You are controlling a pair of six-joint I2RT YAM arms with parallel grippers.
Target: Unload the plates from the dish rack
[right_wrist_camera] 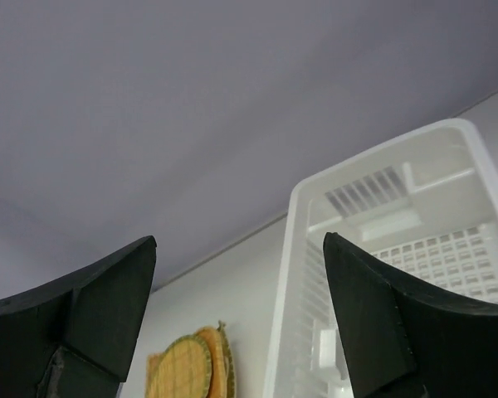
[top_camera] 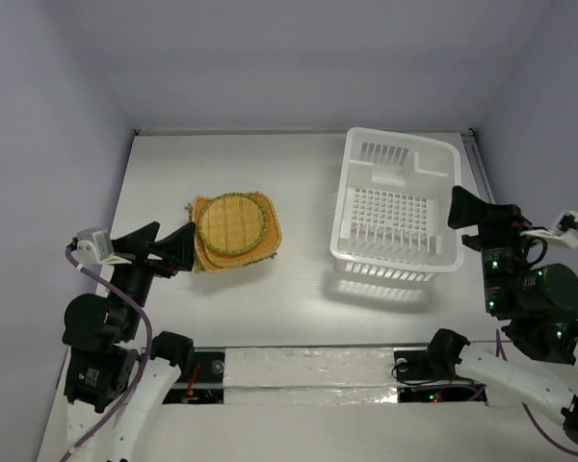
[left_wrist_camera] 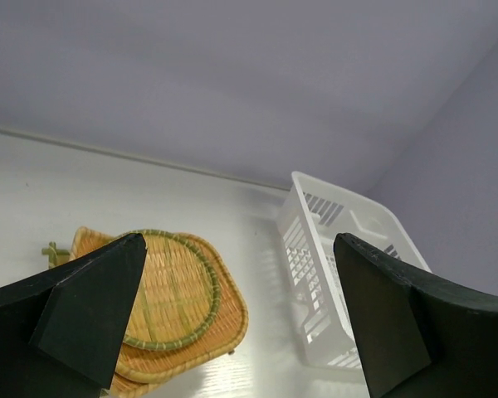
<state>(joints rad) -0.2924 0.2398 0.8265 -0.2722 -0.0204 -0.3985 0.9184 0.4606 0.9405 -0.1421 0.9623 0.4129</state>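
Rack point(top_camera: 395, 262) stood right of centre on the table point(top_camera: 299, 298), no plate visible inside; plates point(top_camera: 233, 229) lay stacked well to its left. Left gripper point(left_wrist_camera: 239, 249) near the stack and right gripper point(right_wrist_camera: 236, 249) beside the rack both gaped, holding nothing. Unloading looked finished; next move probably calls only for parking both arms

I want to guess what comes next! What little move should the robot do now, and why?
Probably just pull both hands back to rest. The rack looks empty, the plates lie stacked on the table apart from it, and the left hand and right hand are open, holding nothing.
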